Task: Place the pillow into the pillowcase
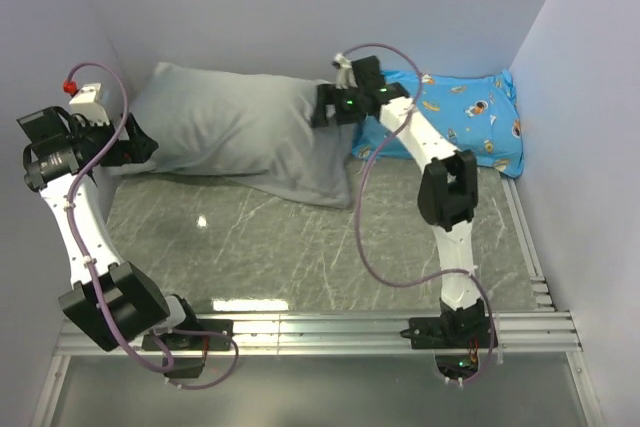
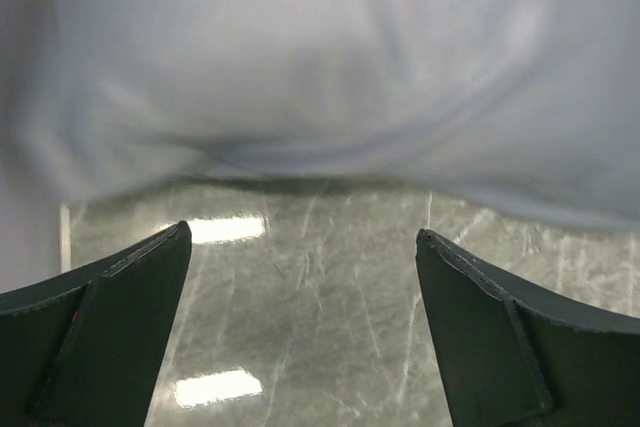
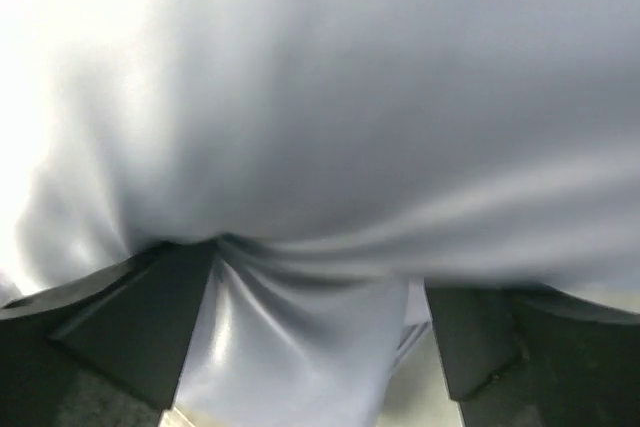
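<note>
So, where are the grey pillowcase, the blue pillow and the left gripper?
pillowcase [image 1: 230, 122]: top view, middle of its grey upper side.
blue pillow [image 1: 468, 122]: top view, middle of its printed face.
left gripper [image 2: 302, 233]: left wrist view, midway between its open fingertips.

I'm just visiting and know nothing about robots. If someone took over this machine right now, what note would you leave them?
Left gripper: open, empty, facing the left end of the pillowcase.
Right gripper: open, loose grey fabric between its fingers at the right end.
The pillowcase lies plump at the back of the table, beside the blue printed pillow.
Done: the pillow is not visible, so it is likely inside.
Left: check that it is fully in, then back both arms away.
</note>
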Robot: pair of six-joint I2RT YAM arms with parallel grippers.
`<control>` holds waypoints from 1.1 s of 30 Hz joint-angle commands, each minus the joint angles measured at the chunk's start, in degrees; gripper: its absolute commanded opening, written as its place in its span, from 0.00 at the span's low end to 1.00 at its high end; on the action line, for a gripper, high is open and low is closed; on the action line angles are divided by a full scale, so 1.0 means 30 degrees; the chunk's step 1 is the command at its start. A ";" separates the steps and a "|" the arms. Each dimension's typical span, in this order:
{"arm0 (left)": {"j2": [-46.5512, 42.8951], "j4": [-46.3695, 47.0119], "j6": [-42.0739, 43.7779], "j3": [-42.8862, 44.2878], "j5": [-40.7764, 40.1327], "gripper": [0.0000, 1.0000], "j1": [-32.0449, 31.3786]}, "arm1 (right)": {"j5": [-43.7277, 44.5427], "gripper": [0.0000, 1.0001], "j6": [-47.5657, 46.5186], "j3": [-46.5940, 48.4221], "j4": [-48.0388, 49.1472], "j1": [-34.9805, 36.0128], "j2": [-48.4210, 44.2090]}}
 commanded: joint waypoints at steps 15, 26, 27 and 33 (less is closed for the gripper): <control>-0.0654 -0.2301 0.2303 -0.1022 -0.1139 0.99 -0.2594 | 0.0486 0.98 -0.3568 -0.8002 0.0379 -0.5467 -1.4292; -0.1943 -0.0001 0.1639 -0.4271 -0.3212 0.99 -0.3418 | -0.0103 0.99 -0.3924 -2.0921 0.0755 -0.5675 -2.3608; -0.2498 0.0414 0.1518 -0.4538 -0.3389 0.99 -0.3417 | 0.0043 1.00 -0.4040 -2.1249 0.0873 -0.5703 -2.4021; -0.3382 0.1469 0.1490 -0.5185 -0.2598 0.99 -0.3505 | 0.0541 1.00 -0.4071 -2.1253 0.0581 -0.5704 -2.4787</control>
